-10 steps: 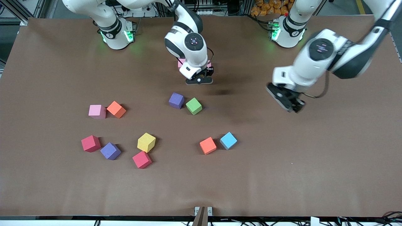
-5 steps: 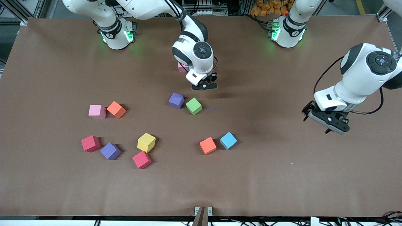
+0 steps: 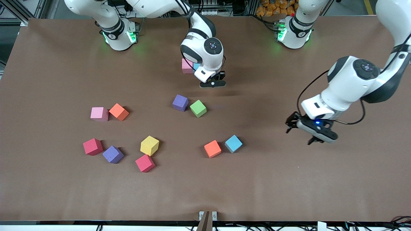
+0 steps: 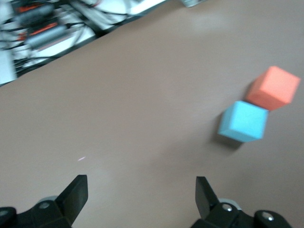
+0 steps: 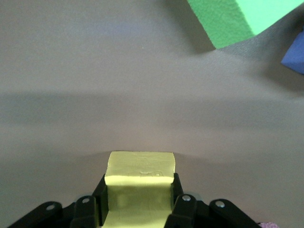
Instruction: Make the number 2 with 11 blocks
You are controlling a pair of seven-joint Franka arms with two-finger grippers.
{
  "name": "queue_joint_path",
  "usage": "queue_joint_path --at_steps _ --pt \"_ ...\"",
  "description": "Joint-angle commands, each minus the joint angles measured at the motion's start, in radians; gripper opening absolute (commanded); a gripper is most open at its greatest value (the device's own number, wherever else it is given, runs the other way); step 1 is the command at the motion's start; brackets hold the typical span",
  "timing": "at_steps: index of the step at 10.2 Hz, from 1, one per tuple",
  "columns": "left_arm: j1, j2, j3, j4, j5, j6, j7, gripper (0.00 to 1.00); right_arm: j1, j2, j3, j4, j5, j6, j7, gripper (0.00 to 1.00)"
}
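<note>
My right gripper is shut on a yellow block, low over the table beside a pink block and a light blue block that my wrist partly hides. A green block and a purple block lie nearer the front camera. My left gripper hangs open and empty over bare table, toward the left arm's end from a light blue block touching an orange block.
Toward the right arm's end lie a pink block against an orange block, a yellow block, a purple block and two red cubes. The brown table stretches wide around them.
My left gripper swung out toward its end of the table, then came back toward the light blue and orange pair. My right gripper shifted slightly toward the left arm's end with the yellow block.
</note>
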Motion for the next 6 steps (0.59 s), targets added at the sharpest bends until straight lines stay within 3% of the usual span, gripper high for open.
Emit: queue_joint_path --at_steps 1,5,6 --pt "-0.102 0.041 0.016 0.0 0.133 0.035 -0.083 1.0 0.014 0.01 -0.008 0.015 -0.042 -0.006 0.029 0.0" --pt "-0.28 0.112 0.144 -0.018 0.443 0.136 -0.195 1.0 0.012 0.016 -0.01 0.015 -0.049 -0.006 0.033 0.0" --pt "-0.299 0.133 0.187 -0.018 0.618 0.188 -0.207 1.0 0.012 0.016 -0.01 0.015 -0.049 -0.006 0.041 0.0"
